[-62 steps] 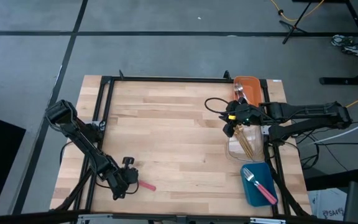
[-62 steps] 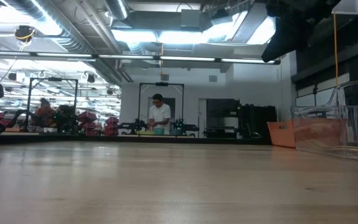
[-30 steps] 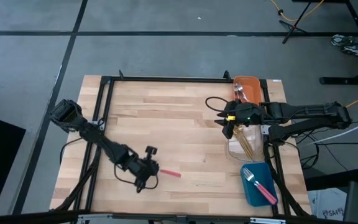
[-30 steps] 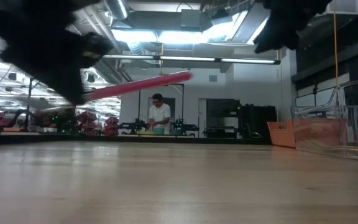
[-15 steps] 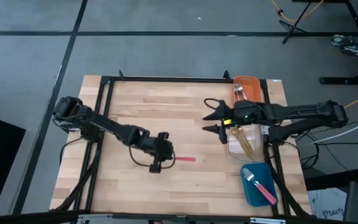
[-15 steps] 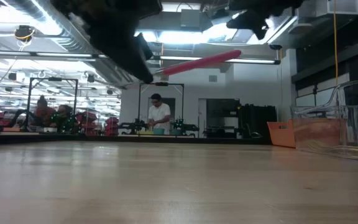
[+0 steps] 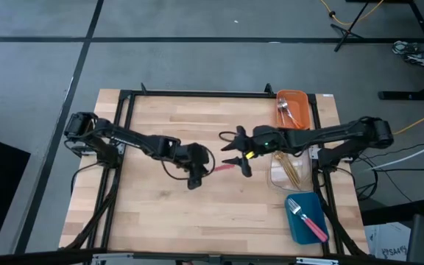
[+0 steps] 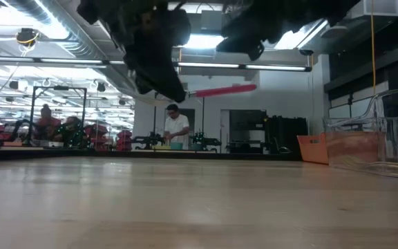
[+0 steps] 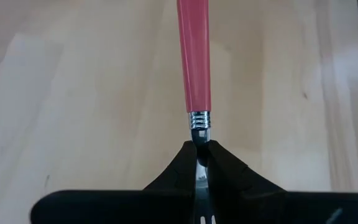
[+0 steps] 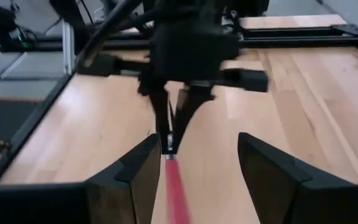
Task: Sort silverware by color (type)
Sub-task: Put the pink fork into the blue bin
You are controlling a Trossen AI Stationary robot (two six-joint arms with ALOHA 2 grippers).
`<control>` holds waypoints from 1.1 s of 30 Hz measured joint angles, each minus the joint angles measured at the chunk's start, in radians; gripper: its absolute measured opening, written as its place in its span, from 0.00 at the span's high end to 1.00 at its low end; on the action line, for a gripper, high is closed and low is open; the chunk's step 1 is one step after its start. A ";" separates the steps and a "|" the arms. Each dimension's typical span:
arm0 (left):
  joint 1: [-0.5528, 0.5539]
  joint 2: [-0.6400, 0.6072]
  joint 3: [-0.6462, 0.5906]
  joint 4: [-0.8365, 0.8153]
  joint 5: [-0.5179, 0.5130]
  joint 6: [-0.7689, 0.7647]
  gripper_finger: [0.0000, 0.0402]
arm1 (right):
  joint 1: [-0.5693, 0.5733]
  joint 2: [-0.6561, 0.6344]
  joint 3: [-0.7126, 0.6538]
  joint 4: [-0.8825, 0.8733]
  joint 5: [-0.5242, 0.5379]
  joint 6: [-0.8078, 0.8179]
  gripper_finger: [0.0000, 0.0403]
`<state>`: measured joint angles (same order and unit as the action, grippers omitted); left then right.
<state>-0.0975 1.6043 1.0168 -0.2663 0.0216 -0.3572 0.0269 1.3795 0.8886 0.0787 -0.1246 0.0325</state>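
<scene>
High view: left tool [image 7: 201, 168] near the middle of the worktop [image 7: 160, 213], clenched on the metal end of a pink-handled utensil [image 7: 224, 166], handle pointing toward the right edge. Right tool [image 7: 235, 152] just beyond the handle's free end, fingers spread wide, one on either side of the handle, not touching it. Along the right edge: orange bin [image 7: 294, 107] at the far corner with silver pieces inside, clear bin [image 7: 291, 171] in the middle holding thin gold pieces, blue bin [image 7: 305, 219] at the near corner holding a pink-handled fork [image 7: 305, 218].

Low view: pink-handled utensil [image 8: 216, 90] held well above the worktop [image 8: 199, 200], roughly level, dark arm masses above on both sides. Clear bin [image 8: 375, 142] and orange bin [image 8: 313, 149] at the right. A person [image 8: 178, 128] in the room behind.

Left wrist view: left tool [image 9: 198, 163] pinched shut on the utensil's neck just behind the ribbed silver collar; pink handle [image 9: 194, 56] running straight away over the wood.

Right wrist view: right tool [image 10: 194, 162] released, fingers [image 10: 135, 171] wide apart, pink handle [image 10: 176, 190] between them; left tool [image 10: 171, 134] opposite, gripping the far end.
</scene>
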 joint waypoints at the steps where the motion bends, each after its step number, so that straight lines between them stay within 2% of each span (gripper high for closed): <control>1: 0.009 0.000 0.000 -0.001 0.000 -0.016 0.97 | 0.000 0.016 0.000 0.014 0.000 -0.016 0.50; 6: 0.049 0.000 0.000 -0.001 0.000 -0.086 0.97 | 0.000 0.086 0.000 0.055 0.000 -0.082 0.50; 14: 0.087 0.000 0.000 -0.001 0.000 -0.089 0.97 | 0.000 0.170 0.023 0.086 0.001 -0.198 0.50; 24: 0.088 0.000 0.000 0.001 0.000 -0.089 0.97 | 0.000 0.293 0.161 -0.079 0.043 -0.301 0.50; 33: 0.088 0.000 0.000 0.021 0.000 -0.086 0.97 | 0.000 0.345 0.178 -0.091 0.072 -0.304 0.50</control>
<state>-0.0097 1.6043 1.0168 -0.2455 0.0212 -0.4433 0.0269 1.7244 1.0671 -0.0120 -0.0522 -0.2712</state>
